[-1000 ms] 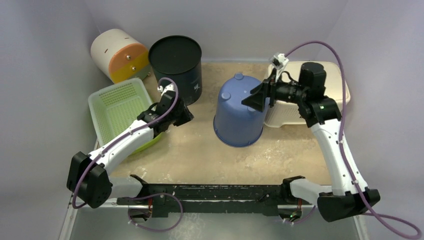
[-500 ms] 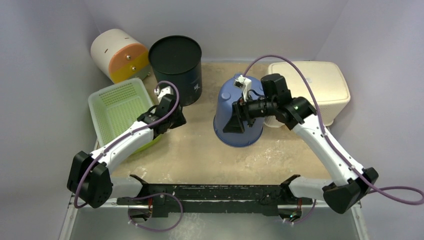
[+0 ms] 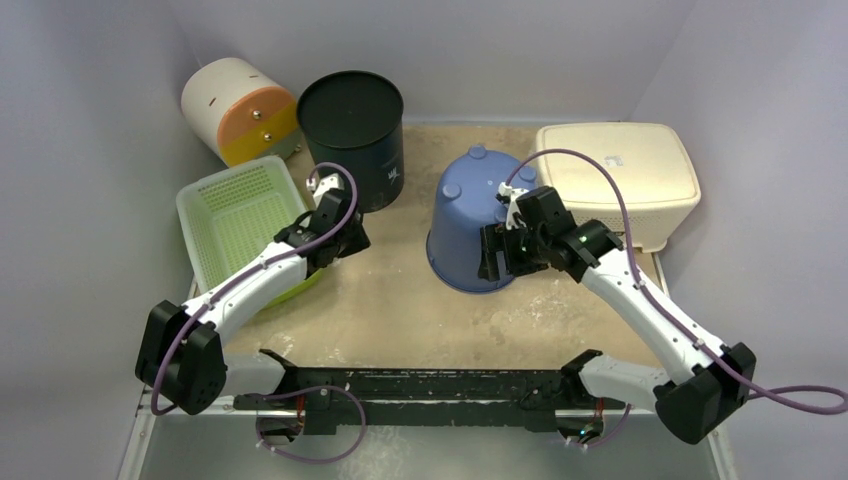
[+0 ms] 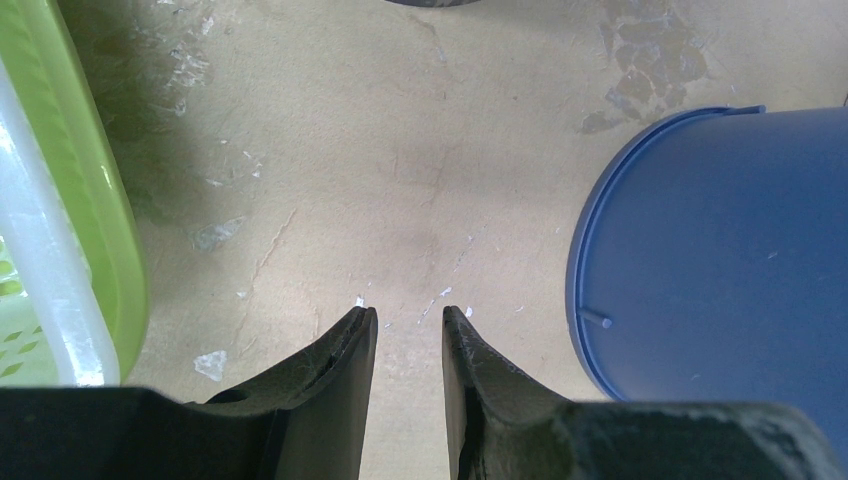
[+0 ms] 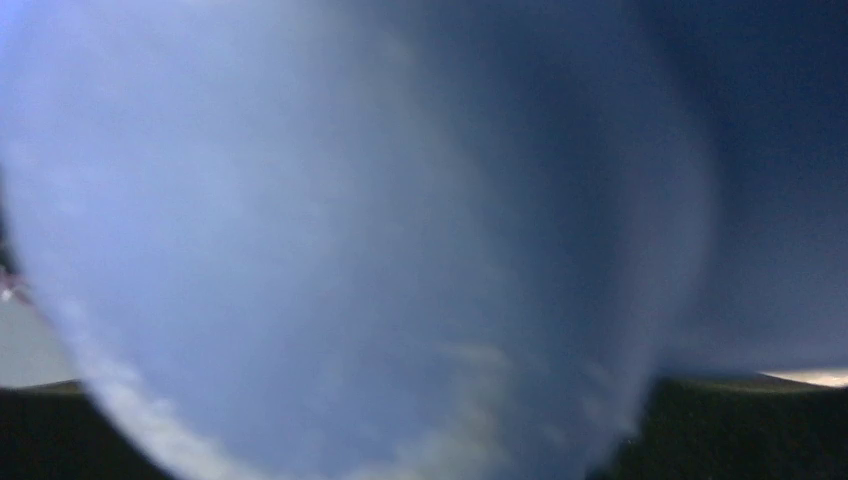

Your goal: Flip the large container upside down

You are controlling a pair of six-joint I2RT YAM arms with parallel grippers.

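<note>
The large blue container (image 3: 472, 222) stands mouth down in the middle of the table, its bottom with small feet facing up. It also shows at the right of the left wrist view (image 4: 720, 260) and fills the blurred right wrist view (image 5: 350, 220). My right gripper (image 3: 493, 255) is partway up the container's near right side. Its dark fingers (image 5: 745, 430) show far apart at the bottom corners, with the wall between them. My left gripper (image 3: 360, 236) hovers left of the container, apart from it. Its jaws (image 4: 405, 315) stand a narrow gap apart and hold nothing.
A green perforated basket (image 3: 235, 215) lies at the left, beside my left arm, and its rim shows in the left wrist view (image 4: 70, 200). A dark open cylinder (image 3: 352, 125) and a white-and-orange drum (image 3: 238, 108) stand at the back left. A cream box (image 3: 620, 170) stands at the back right.
My right gripper has swung from over the container's top down to its near side. My left gripper has barely shifted. The container has not moved.
</note>
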